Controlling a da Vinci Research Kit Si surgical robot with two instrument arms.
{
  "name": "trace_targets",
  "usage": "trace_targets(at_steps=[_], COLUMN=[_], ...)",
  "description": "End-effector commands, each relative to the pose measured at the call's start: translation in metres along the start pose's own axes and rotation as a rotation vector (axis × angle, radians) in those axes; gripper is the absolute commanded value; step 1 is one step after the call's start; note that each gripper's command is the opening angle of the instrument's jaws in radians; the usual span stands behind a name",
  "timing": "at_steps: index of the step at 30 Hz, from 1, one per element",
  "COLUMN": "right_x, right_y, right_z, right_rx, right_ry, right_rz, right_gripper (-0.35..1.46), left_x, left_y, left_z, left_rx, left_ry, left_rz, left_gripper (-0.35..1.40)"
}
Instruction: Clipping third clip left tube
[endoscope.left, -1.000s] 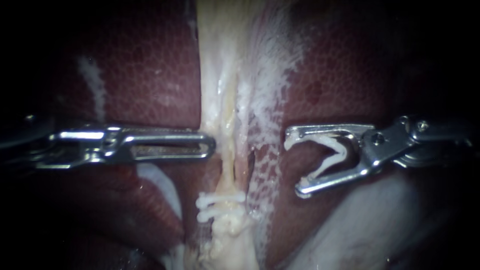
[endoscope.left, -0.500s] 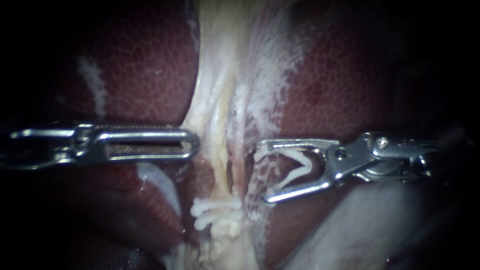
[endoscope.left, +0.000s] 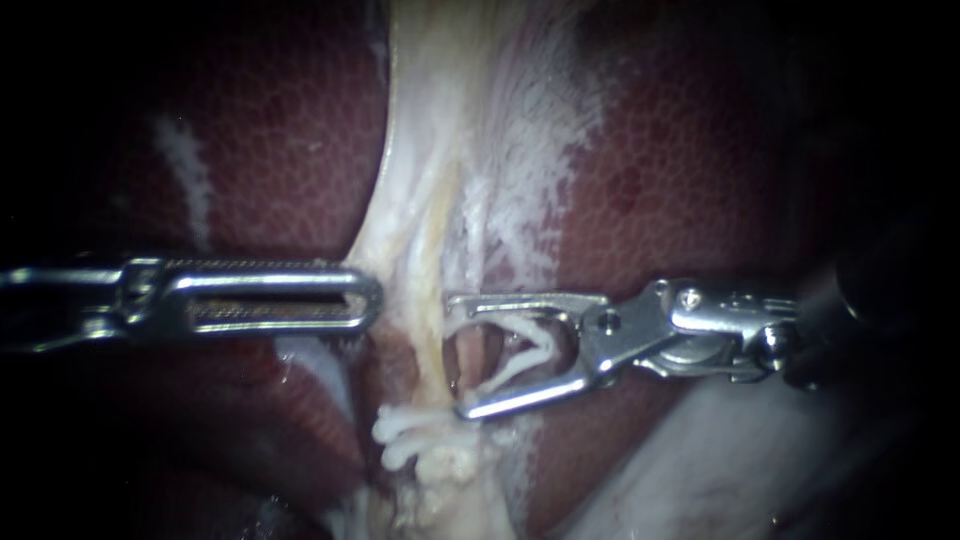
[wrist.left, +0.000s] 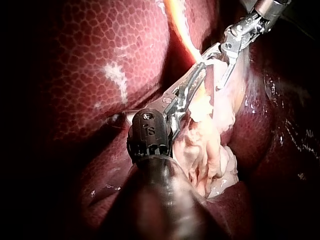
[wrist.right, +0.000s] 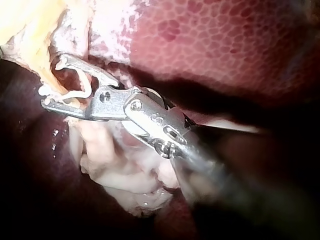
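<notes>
Your left instrument is lying flat over the dark red liver, its jaws clenched on the edge of the pale tissue and holding it stretched toward that side. Just beside those jaws the yellowish left tube is running down the middle to two white clips sitting across it lower down. Your right instrument is carrying an open white clip between widely spread jaws, their tips touching the tube's right edge just above those two clips; you cannot tell whether the tube is lying between them.
</notes>
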Motion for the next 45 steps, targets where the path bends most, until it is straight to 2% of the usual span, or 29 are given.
trace_targets(at_steps=[1, 9, 22, 31, 45], right_x=[-0.0002, -0.0006, 0.0001, 0.0003, 0.0006], right_y=[0.0000, 0.0000, -0.0005, 0.0003, 0.0012], right_z=[0.0004, 0.0023, 0.0041, 0.0066, 0.0072], right_rx=[0.003, 0.025, 0.064, 0.088, 0.091], right_ry=[-0.001, -0.002, -0.003, -0.004, -0.003], right_rz=[0.003, 0.004, 0.033, 0.026, 0.027], right_gripper=[0.59, 0.59, 0.57, 0.58, 0.59], left_x=[0.0002, 0.0005, 0.0005, 0.0004, 0.0005], left_y=[0.0003, 0.0020, 0.0023, 0.0020, 0.0022], left_z=[0.0001, -0.0002, -0.0003, -0.0004, -0.0006], left_rx=[-0.002, -0.014, -0.018, -0.020, -0.018], left_ry=[-0.001, -0.005, -0.006, -0.006, -0.006], left_rz=[0.000, 0.000, 0.000, 0.000, 0.000], left_gripper=[-0.35, -0.35, -0.35, -0.35, -0.35])
